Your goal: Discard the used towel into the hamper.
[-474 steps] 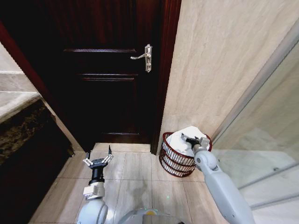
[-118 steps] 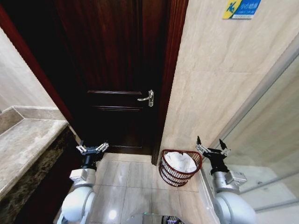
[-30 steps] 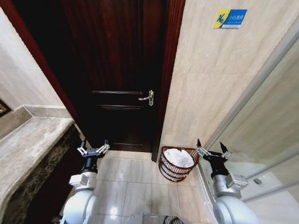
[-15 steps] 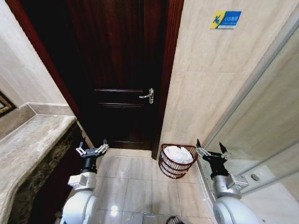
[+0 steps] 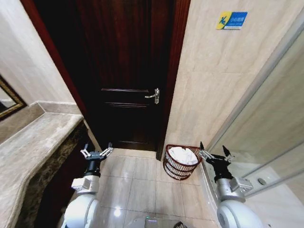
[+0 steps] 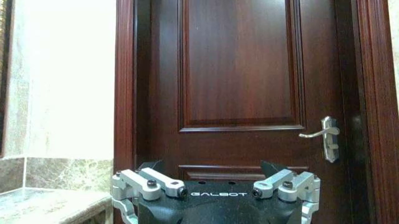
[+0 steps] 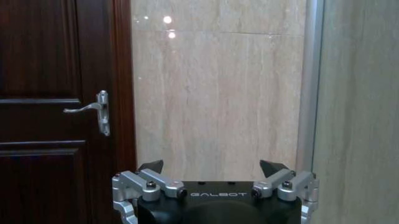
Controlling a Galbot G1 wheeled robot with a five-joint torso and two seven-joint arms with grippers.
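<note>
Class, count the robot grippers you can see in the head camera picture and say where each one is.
2. The left gripper is raised, open, before the dark door; the right gripper is raised, open, beside the hamper holding the white towel.

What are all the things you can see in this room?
Door: one, dark reddish-brown, straight ahead.
Handle: one, silver, on the door's right edge.
Hamper: one, reddish-brown, on the floor by the wall, right of the door.
Towel: one, white, inside the hamper.
Sign: one, blue and yellow, high on the beige wall.
Counter: one, beige stone, on the left.
Left gripper: one, silver and black, open, raised low left.
Right gripper: one, silver and black, open, beside the hamper.
</note>
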